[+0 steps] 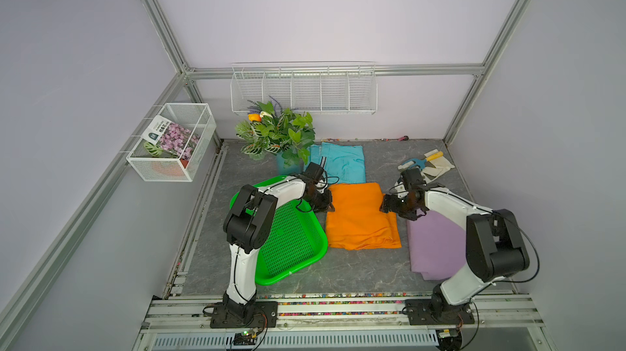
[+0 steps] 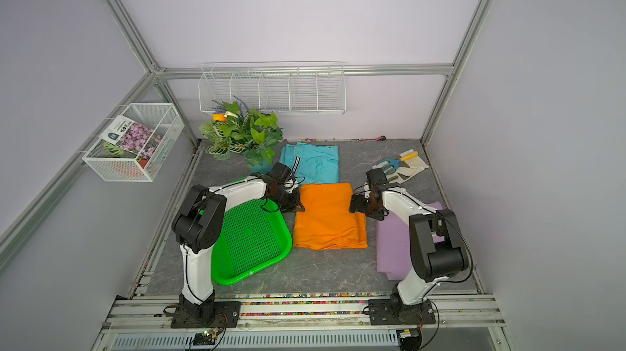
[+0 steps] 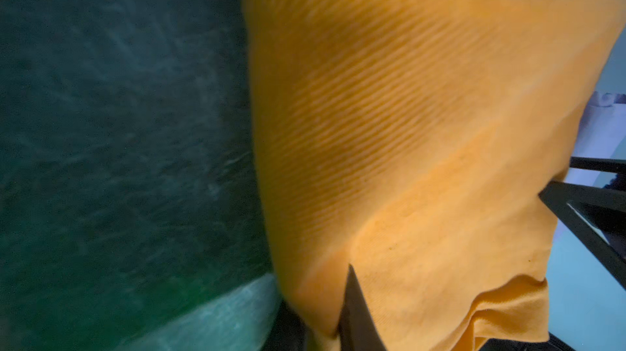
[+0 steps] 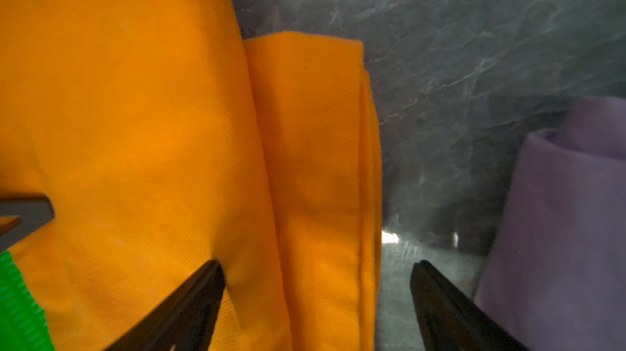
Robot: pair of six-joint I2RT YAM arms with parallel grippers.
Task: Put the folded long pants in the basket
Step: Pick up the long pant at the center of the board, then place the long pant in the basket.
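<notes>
The orange folded pants (image 1: 359,217) (image 2: 327,217) lie mid-table, just right of the green basket (image 1: 294,244) (image 2: 250,241). At their left edge my left gripper (image 1: 327,205) (image 3: 325,332) is shut on the orange cloth (image 3: 406,129), which bunches between its dark fingers. My right gripper (image 1: 384,205) (image 4: 318,264) stands open at the right edge. One finger is over the orange cloth (image 4: 135,129), the other over bare table. Teal pants (image 1: 345,163) lie behind. Lavender pants (image 1: 433,247) (image 4: 559,214) lie partly under my right arm.
A potted plant (image 1: 277,132) stands at the back left by the teal pants. Pale gloves with a garden fork (image 1: 426,163) lie at the back right. A white wire box basket (image 1: 172,142) hangs on the left wall, a long wire rack (image 1: 305,88) on the back wall.
</notes>
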